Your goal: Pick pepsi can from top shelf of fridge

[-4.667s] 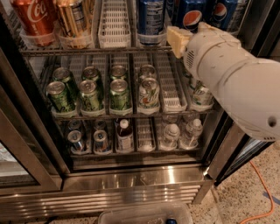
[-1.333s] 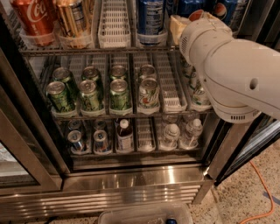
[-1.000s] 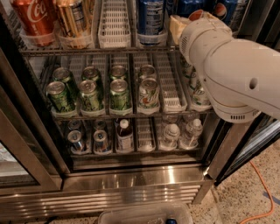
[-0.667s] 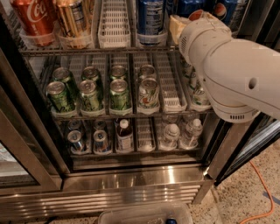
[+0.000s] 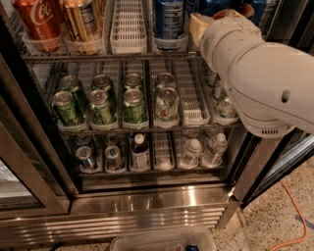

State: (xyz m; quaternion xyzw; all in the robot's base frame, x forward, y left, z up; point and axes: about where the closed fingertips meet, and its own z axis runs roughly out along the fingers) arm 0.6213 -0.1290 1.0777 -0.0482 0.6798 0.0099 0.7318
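Pushed further in since the earliest view: gripper (image 5: pixel 198 27) at right end of top shelf (image 5: pixel 98 57), near the half-hidden pepsi can (image 5: pixel 249 10), lined up for a frontal grasp. Jaws hidden behind wrist (image 5: pixel 230 39); apart or together, cannot tell.

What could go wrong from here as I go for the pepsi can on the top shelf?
1. The arm covers most of the pepsi can, so this view cannot confirm the grasp.
2. The gripper sits at the front of the top shelf, right beside a blue can with white print. Drifting toward it could knock it or take it by mistake.
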